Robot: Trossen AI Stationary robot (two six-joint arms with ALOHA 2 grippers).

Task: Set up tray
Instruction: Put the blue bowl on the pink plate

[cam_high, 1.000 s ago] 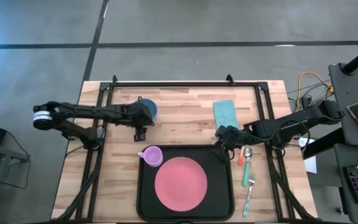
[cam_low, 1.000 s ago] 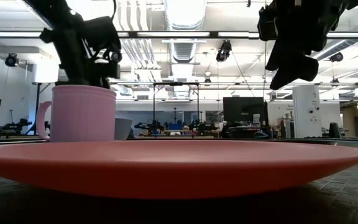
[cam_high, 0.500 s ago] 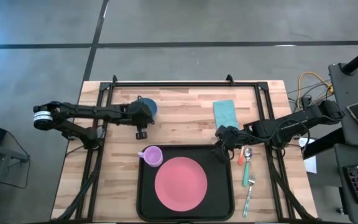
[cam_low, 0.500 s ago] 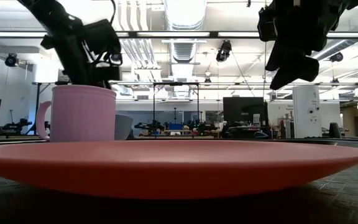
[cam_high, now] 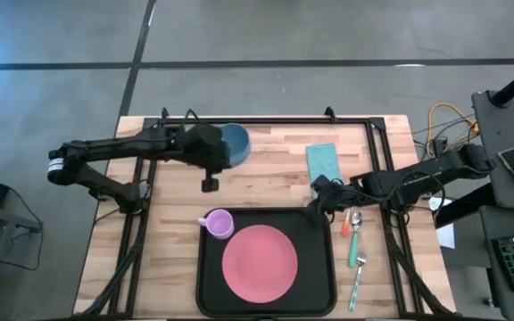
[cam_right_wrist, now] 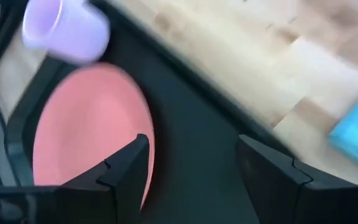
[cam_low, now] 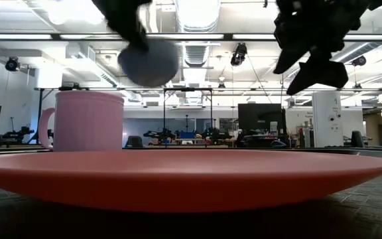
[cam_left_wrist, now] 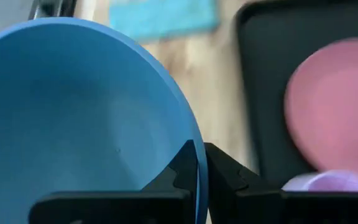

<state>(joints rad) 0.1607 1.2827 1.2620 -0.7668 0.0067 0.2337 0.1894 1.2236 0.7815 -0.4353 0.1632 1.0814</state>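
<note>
The black tray (cam_high: 319,267) is sitting at the near middle of the wooden desk (cam_high: 266,165), already carrying the round pink plate (cam_high: 259,261) at its centre and a lilac cup (cam_high: 217,223) in its far left corner.

The left end effector (cam_high: 209,181) is pinching the rim of a blue bowl (cam_high: 233,145), its fingers closed tight on the bowl's edge, as the left wrist view shows clearly. In the low view the bowl is hanging in the air above the cup, clear of the desk. From above it is sitting over bare wood just beyond the tray's far left corner, not yet over the tray.

The right end effector (cam_high: 321,193) is hovering with its fingers partly open and holding nothing, just at the tray's far right corner.

Judging by the layout, the setting is partly done: plate and cup are in place, and the bowl is being carried. Still lying outside the tray are a folded teal napkin (cam_high: 324,161) on the far side of the desk, and a spoon (cam_high: 355,234) and fork (cam_high: 359,278) side by side on the wood just right of the tray.
</note>
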